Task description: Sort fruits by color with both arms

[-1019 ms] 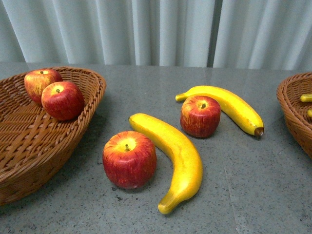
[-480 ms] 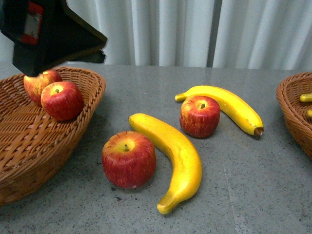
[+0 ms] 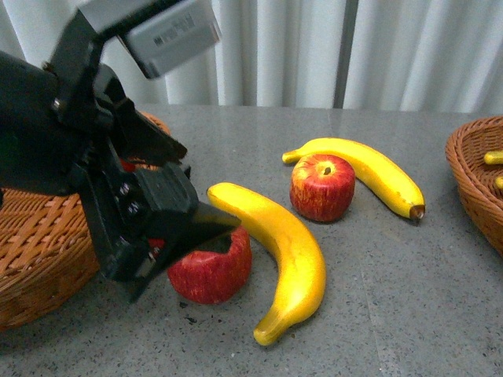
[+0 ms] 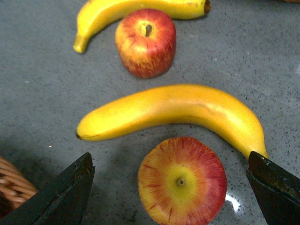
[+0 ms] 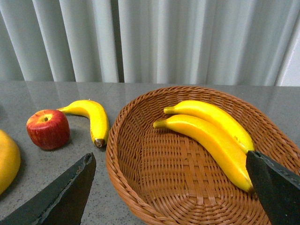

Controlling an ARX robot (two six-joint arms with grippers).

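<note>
Wide jaws of left gripper over apple: stem up, glossy red, yellow top. Just beside, banana: long axis diagonal, stem end nearward, bright yellow. Also wide jaws on right gripper.

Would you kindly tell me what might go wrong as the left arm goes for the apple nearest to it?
1. The left end effector is open astride the near apple, but the long banana curves close beside that apple. One finger sits by the banana's end and may nudge or pinch it on closing.
2. The apple looks glossy and rounded, so it might slip out if gripped off-centre.
</note>
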